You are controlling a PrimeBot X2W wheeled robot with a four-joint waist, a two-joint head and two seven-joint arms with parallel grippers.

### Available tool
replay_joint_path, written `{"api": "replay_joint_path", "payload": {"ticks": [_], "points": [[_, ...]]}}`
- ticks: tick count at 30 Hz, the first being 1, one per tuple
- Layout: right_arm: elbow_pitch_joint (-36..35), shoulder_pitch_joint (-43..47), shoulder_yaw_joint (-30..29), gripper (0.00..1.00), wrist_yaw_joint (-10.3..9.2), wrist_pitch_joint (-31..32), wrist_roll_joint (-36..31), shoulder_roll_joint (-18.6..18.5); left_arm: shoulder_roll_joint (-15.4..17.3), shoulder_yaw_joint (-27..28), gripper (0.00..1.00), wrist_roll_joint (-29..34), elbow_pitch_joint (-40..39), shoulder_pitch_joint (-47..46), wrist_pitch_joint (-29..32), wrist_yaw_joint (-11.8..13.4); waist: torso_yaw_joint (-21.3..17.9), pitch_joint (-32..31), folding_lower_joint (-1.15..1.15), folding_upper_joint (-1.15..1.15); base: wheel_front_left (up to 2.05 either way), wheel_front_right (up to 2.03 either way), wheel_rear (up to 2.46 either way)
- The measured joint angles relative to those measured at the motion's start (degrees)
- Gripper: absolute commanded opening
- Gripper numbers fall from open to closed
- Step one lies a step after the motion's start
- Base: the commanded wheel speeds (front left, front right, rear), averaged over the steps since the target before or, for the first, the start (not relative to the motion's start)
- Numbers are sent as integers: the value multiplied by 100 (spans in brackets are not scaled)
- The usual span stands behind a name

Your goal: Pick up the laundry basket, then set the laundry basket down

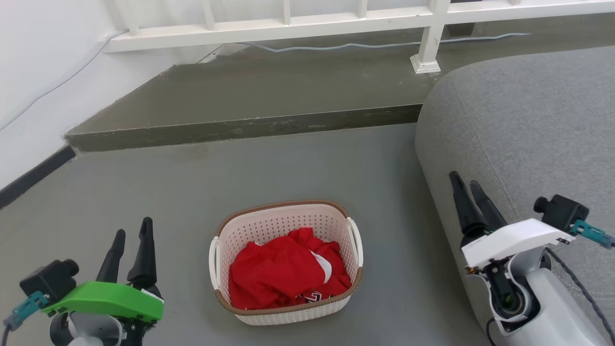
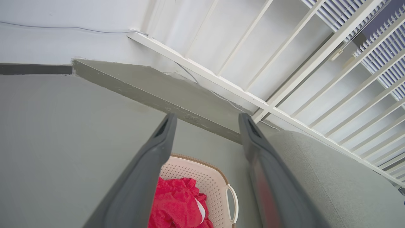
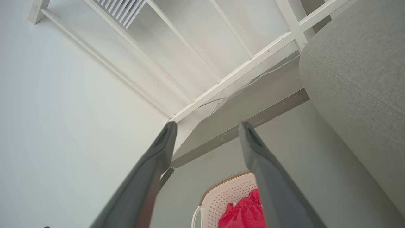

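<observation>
While both hands hover empty over the floor, their long dark fingers stand spread apart. The left hand [image 1: 132, 229], under a green cover, is at the lower left of the head view. The right hand [image 1: 464, 181], under a white cover, is at the lower right, in front of a grey upholstered sofa [image 1: 528, 120].

Between them, touched by neither, the laundry basket [image 1: 278, 223] sits upright on the floor [image 1: 144, 192]. It is cream perforated plastic with a brown woven-look rim and a white loop handle on each side. A crumpled red garment [image 1: 278, 271] lies inside. The white-and-dark print at the garment's near edge is too small to read.

The floor is smooth grey-green. Beyond the basket a low raised step [image 1: 240, 127] of the same colour carries a white railing [image 1: 288, 24], and a pale cable [image 1: 360, 45] runs along the railing's foot. A white wall [image 1: 38, 72] with a dark skirting [image 1: 33, 175] closes the left side. In the left wrist view, slatted blinds [image 2: 379, 38] hang behind the railing.
</observation>
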Motion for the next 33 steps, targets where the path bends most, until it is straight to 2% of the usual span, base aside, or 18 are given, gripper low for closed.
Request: {"api": "replay_joint_path", "payload": {"ticks": [8,18,33], "points": [[-26,-24,237,100,-147,-175,-711,3,-14,-70,100,662,-77,0,-149,90,-7,-7,0,0,0,0,0],[-55,-57,486,100,-208,-348,-1523,2,-44,-104,100,1474,-163,0,-364,187,-11,-7,0,0,0,0,0],[8,-110,709,100,-405,-684,-2740,-1,-141,-111,100,2581,-246,-1,-702,218,-5,23,0,0,0,0,0]]}}
